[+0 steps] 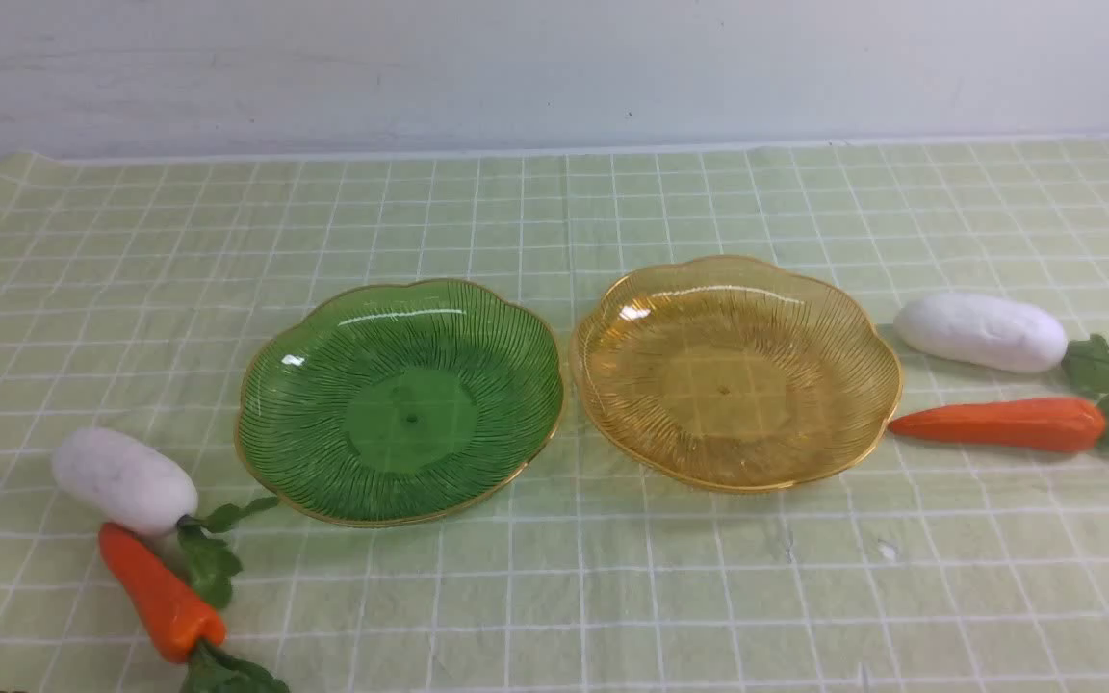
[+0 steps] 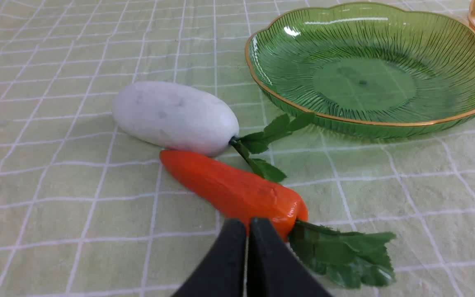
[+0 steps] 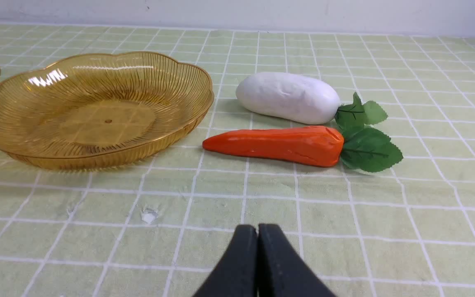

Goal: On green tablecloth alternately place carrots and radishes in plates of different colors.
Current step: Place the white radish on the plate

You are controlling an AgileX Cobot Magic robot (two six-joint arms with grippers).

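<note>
Nothing has gone into a plate yet, as far as we can judge. The green plate [image 1: 323,356] and the amber plate [image 1: 805,318] sit side by side in the middle of the green tablecloth [image 1: 554,202], rims close together, both bare.

On our left, a white radish [image 1: 123,479] and a stubby carrot [image 1: 158,592] lie just beside the green plate, the carrot's tip up against the radish. On our right, a second radish [image 1: 981,331] and a longer carrot [image 1: 997,423] lie beside the amber plate, the carrot's tip right at its rim.

Our left hand [image 2: 248,229] hovers by the stubby carrot's leafy end, fingers pressed together and holding nothing. Our right hand [image 3: 257,233] is likewise closed and empty, short of its pair (neither hand shows in the front view). We reckon all four placements remain, and both hands must first part.
</note>
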